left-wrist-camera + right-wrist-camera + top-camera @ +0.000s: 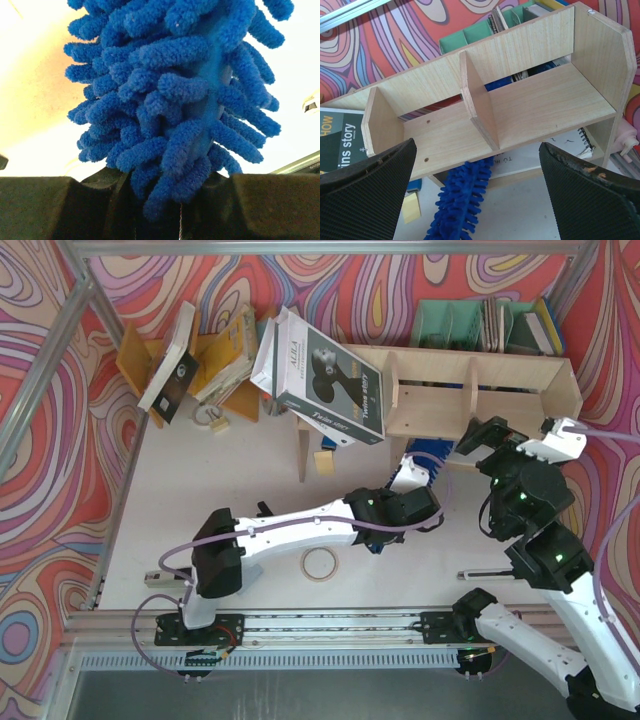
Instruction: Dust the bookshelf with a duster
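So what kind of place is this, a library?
Probably a robot test booth, not a library: swirly walls on a metal frame, two robot arms bolted to a rail, one bookshelf on a table.

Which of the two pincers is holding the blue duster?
The left pincer: the duster sticks out from between its fingers. The right pincer is open and empty, facing the bookshelf.

Right hand [476, 149], spread wide, faces bookshelf [550, 102]: open bays ahead-left and ahead-right, upright divider [479, 102] dead ahead blocks centre. Duster [460, 200] reaches into left part of gap below the shelf board, left of the hand. Open counter [520, 215] just right of it.
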